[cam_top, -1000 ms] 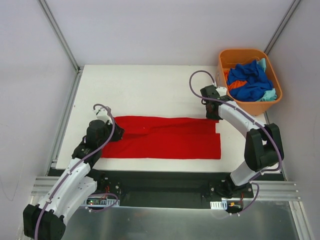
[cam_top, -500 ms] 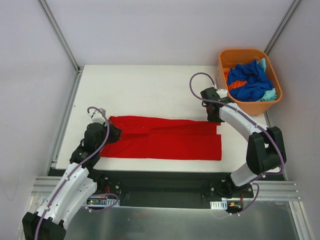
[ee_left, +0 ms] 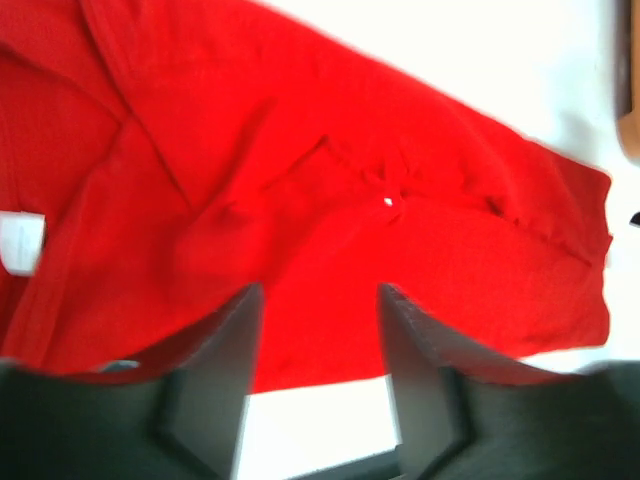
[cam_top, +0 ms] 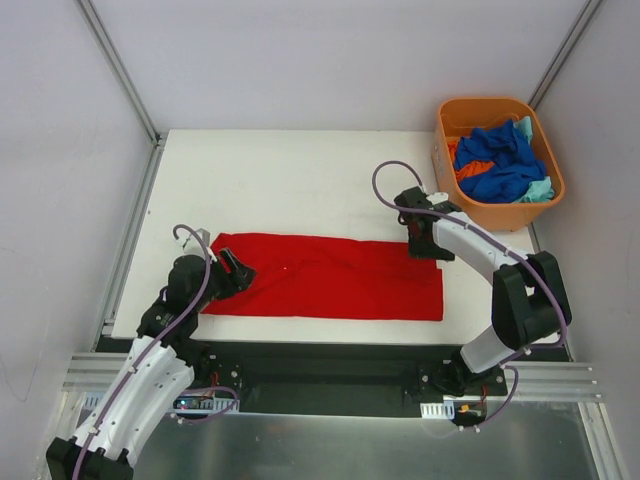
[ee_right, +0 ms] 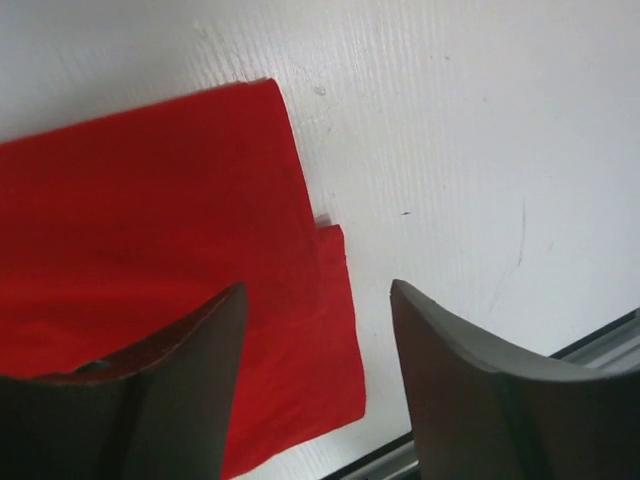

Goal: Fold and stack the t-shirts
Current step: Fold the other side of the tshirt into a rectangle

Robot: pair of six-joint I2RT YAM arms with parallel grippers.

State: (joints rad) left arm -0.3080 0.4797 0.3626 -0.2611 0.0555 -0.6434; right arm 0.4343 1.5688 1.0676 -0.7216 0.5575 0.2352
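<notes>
- Since a second ago, the left tool (cam_top: 236, 270) and right tool (cam_top: 424, 246) have gone from pressed together to spread, and the left one has drawn back toward the bottom of the frame.
- We see the left tool over the left end of the red shirt (cam_top: 330, 290), with nothing between its jaws.
- We see the right tool at the shirt's upper right corner, also holding nothing; that corner lies flat beneath it.
- We find the red shirt folded into a long band across the lower middle of the white counter (cam_top: 300, 180).
- At upper right, the tub (cam_top: 505, 214) holds a blue shirt (cam_top: 497, 160), an orange shirt (cam_top: 470, 170) and a teal shirt (cam_top: 541, 190), heaped together.
</notes>
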